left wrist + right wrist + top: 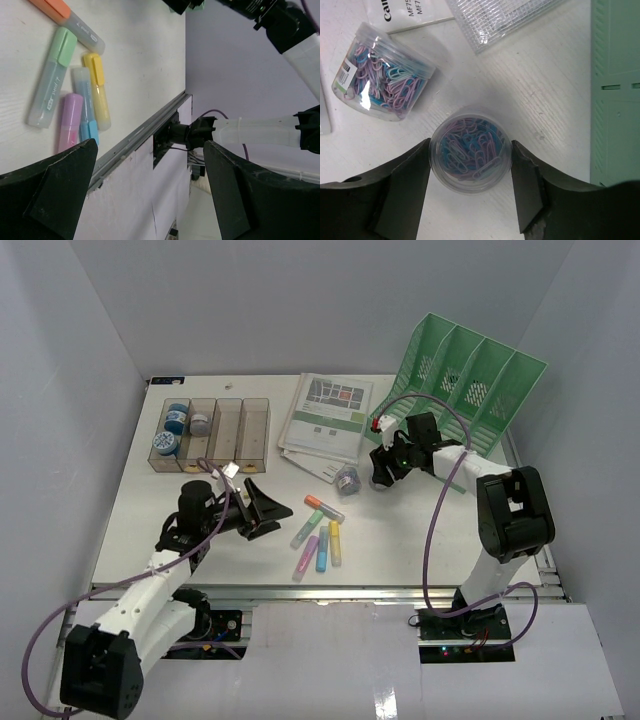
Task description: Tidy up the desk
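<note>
The white desk holds several highlighters near its front middle. My right gripper is low on the desk right of the papers. In the right wrist view it is shut on an upright clear tub of paperclips; both fingers touch the tub's sides and the tub stands on the desk. A second paperclip tub lies on its side just beyond, also seen from the top. My left gripper is open and empty, left of the highlighters.
A smoky four-compartment tray at the back left holds three small tubs. Papers and booklets lie at the back middle. A green file rack stands at the back right, close to my right gripper. The front rail runs beside the highlighters.
</note>
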Motion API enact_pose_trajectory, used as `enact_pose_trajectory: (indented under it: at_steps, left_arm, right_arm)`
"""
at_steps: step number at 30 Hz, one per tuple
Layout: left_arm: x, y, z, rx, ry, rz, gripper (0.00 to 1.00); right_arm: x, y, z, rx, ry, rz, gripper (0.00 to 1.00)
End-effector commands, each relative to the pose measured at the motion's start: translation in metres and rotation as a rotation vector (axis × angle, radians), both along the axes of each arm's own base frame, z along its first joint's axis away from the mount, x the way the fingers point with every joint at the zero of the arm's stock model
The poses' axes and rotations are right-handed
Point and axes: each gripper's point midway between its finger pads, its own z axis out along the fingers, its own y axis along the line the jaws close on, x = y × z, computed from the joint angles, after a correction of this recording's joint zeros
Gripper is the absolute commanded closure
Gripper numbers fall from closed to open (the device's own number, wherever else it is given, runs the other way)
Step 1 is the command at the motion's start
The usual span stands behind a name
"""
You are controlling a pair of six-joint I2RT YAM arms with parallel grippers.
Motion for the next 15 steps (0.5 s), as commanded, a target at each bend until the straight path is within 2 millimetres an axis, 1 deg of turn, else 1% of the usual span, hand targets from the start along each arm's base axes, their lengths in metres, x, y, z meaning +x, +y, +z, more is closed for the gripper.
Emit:
enact_pose_trajectory:
  at_steps: [1,2,4,7,9,11,12,13,15]
  left_arm:
    - [0.021,-0.026,0.022,-0.013,-0.072,0.018,0.02]
    - [0.022,-0.037,0.023,-0.004,-0.072,0.004,0.02]
    - [0.025,-0.049,0.023,0.009,-0.068,-0.016,0.02]
    - [0.031,-0.067,0.025,0.021,-0.067,-0.040,0.02]
    - [0.035,-0.080,0.025,0.025,-0.062,-0.057,0.02]
    - [0.039,-0.091,0.027,0.023,-0.066,-0.066,0.02]
    - [0.040,-0.097,0.027,0.023,-0.065,-0.073,0.02]
    - [0.042,-0.099,0.031,0.017,-0.067,-0.073,0.02]
    - [0.042,-0.120,0.021,0.030,-0.033,-0.099,0.02]
  right_arm:
    - [-0.009,0.006,0.024,0.032,-0.040,0.058,0.56]
    - [-0.014,0.007,0.031,0.046,-0.053,0.073,0.61]
    - [-0.023,0.007,0.041,0.055,-0.076,0.105,0.66]
    - [-0.045,0.010,0.055,0.092,-0.104,0.176,0.73]
    - [-0.066,0.013,0.065,0.128,-0.127,0.248,0.75]
    - [-0.092,0.020,0.084,0.197,-0.171,0.353,0.76]
    - [-0.106,0.022,0.087,0.223,-0.180,0.402,0.76]
    - [-0.111,0.022,0.083,0.224,-0.167,0.409,0.76]
    - [-0.141,0.025,0.097,0.279,-0.211,0.523,0.76]
